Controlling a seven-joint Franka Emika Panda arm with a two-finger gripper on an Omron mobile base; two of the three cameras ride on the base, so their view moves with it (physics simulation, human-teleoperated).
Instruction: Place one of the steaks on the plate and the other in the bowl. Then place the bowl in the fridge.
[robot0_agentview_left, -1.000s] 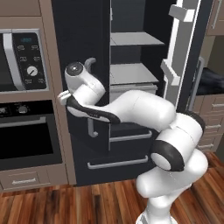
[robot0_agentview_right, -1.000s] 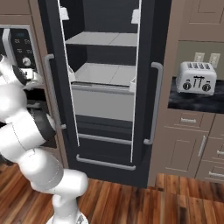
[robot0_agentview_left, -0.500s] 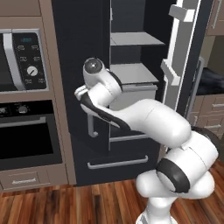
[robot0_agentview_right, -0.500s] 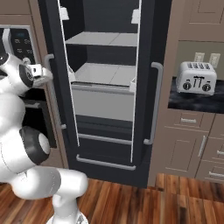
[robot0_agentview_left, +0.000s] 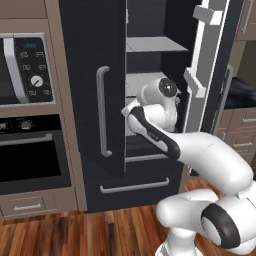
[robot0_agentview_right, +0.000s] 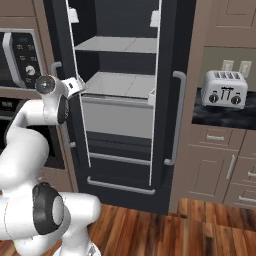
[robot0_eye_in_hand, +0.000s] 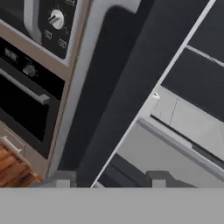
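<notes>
The tall charcoal fridge (robot0_agentview_left: 85, 60) stands with both its doors swung open, baring pale shelves (robot0_agentview_right: 120, 82) and a grey drawer front (robot0_agentview_right: 117, 117). My gripper (robot0_agentview_right: 75, 85) hovers at the left edge of the opening, level with the middle shelf. In the hand view the gripper (robot0_eye_in_hand: 111, 179) is open, its two fingertips (robot0_eye_in_hand: 65, 177) wide apart with nothing between them, pointing at the fridge's dark left door (robot0_eye_in_hand: 127, 87) and its long silver handle (robot0_eye_in_hand: 81, 65). The steaks and the bowl are out of view.
A microwave (robot0_agentview_left: 30, 70) and a built-in oven (robot0_agentview_left: 30, 165) sit left of the fridge. A silver toaster (robot0_agentview_right: 224, 89) stands on the dark counter to the right, above brown cabinet drawers (robot0_agentview_right: 215, 165). Wooden floor (robot0_agentview_right: 165, 230) lies in front.
The arm has swung to the right, carrying the hand from in front of the left door over to the fridge opening. The fridge doors have stayed as they were.
</notes>
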